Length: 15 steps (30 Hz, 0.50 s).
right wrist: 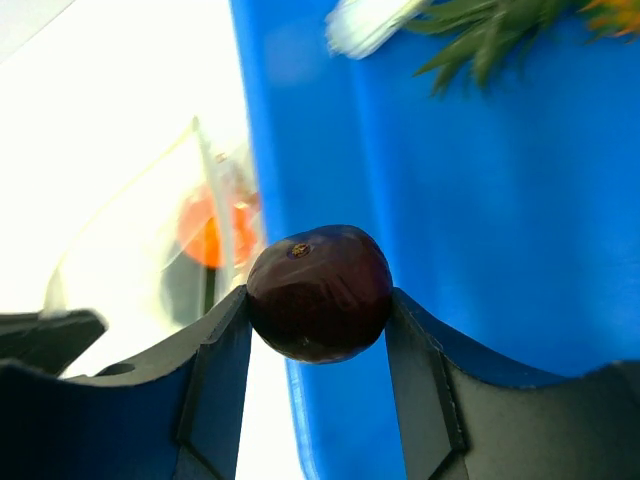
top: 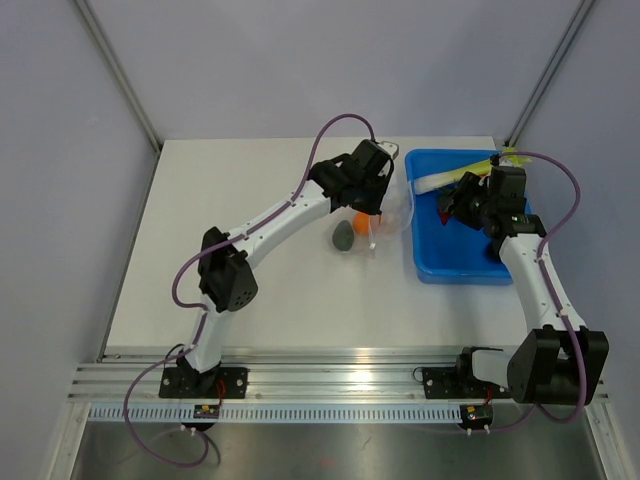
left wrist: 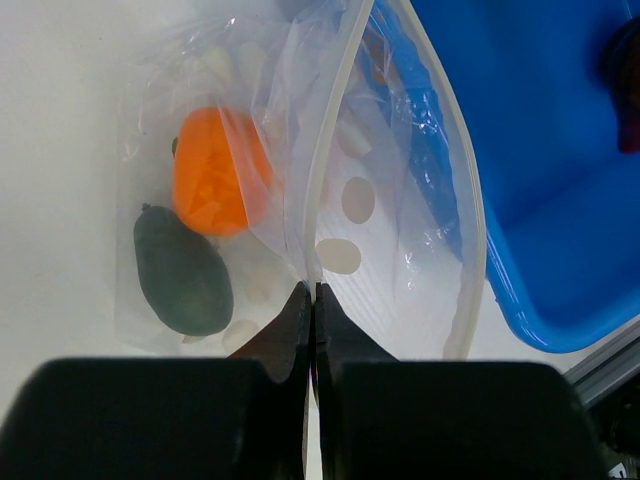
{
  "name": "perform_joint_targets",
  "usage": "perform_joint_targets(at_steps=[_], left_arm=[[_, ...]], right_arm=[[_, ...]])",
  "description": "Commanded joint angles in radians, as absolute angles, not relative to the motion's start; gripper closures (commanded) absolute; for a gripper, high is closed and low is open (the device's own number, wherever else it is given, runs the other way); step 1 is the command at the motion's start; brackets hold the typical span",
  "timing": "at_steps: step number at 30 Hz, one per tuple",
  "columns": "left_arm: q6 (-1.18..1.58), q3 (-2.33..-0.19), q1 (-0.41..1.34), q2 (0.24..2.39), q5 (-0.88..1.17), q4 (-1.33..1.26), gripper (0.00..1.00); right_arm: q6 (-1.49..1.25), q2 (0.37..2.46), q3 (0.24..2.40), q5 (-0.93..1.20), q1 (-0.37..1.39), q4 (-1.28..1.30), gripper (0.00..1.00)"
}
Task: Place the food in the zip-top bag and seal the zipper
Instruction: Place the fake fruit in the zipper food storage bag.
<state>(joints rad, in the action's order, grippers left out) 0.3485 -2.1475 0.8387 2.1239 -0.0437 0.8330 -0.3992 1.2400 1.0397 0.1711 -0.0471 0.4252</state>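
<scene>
My left gripper [left wrist: 313,292] is shut on the near rim strip, the zipper [left wrist: 322,180], of the clear zip-top bag [left wrist: 400,230], holding its mouth open toward the blue bin. Inside the bag lie a small orange piece [left wrist: 215,170] and a dark grey-green piece [left wrist: 183,270]. My right gripper [right wrist: 320,300] is shut on a small dark round fruit [right wrist: 320,285], held above the bin's left part, close to the bag's mouth [right wrist: 150,250]. In the top view the bag [top: 388,212] sits just left of the bin, the right gripper [top: 447,208] beside it. Pineapple leaves [right wrist: 480,40] show in the bin.
The blue bin [top: 470,250] stands at the table's right, its left wall against the bag. One long piece, white and yellow-green, lies at its far end. The left arm reaches across the table's middle.
</scene>
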Motion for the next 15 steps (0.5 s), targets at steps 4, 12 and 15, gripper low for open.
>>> perform_joint_targets(at_steps=[4,12,15], left_arm=[[0.373,-2.138,0.836,2.059,-0.011,0.775,1.00],[0.371,-2.144,0.836,2.056,-0.009,0.781,1.00],[0.376,-2.149,0.836,2.051,-0.008,0.781,1.00]], right_arm=[[-0.472,1.224,1.114,0.261,0.069,0.399,0.66],[-0.503,1.287,1.150,0.249,0.185,0.354,0.66],[-0.515,1.322,1.146,0.248,0.213,0.328,0.66]])
